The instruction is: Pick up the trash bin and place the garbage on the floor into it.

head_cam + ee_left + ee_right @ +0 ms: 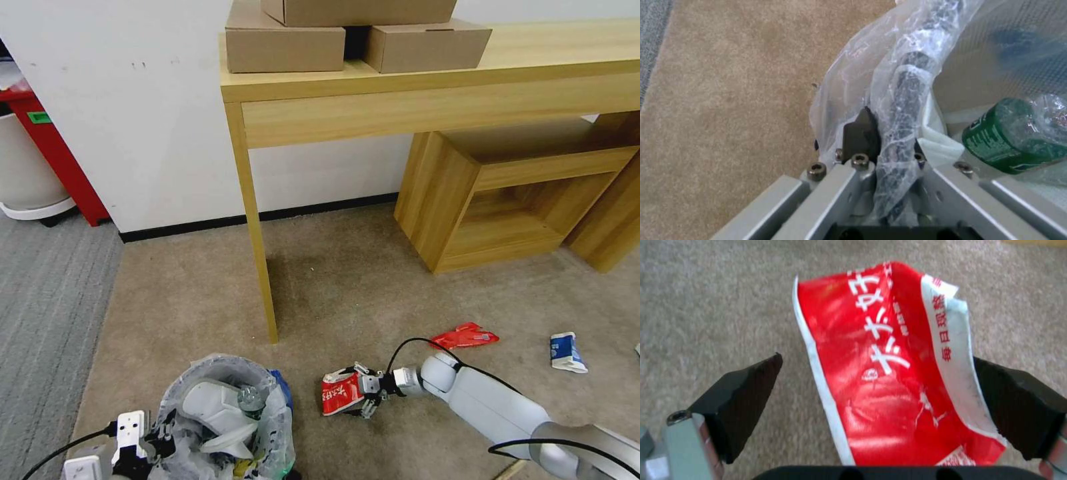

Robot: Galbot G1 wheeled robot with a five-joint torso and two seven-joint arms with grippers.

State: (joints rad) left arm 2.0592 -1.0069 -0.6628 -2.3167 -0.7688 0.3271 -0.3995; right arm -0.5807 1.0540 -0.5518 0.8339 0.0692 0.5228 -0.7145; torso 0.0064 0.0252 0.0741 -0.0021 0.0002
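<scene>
With the right gripper [880,400] jaws wide around the crushed cup [893,373], one pad apart, closing off-centre could squeeze it out sideways.

three cardboard boxes [353,33]; one bin [220,413]; three litter pieces on floor [465,337]; one bottle [1013,140].

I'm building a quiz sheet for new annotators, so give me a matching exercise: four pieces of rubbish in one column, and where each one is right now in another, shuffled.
Things:
1. red-white crushed cup
2. green-label bottle
3. red wrapper
4. blue-white carton

Places:
A. inside the trash bin held by the left gripper
B. on the carpet, farthest to the robot's right
C. between the open jaws of the right gripper
D. on the carpet beyond the right arm

Pairs: 1-C, 2-A, 3-D, 4-B
</scene>
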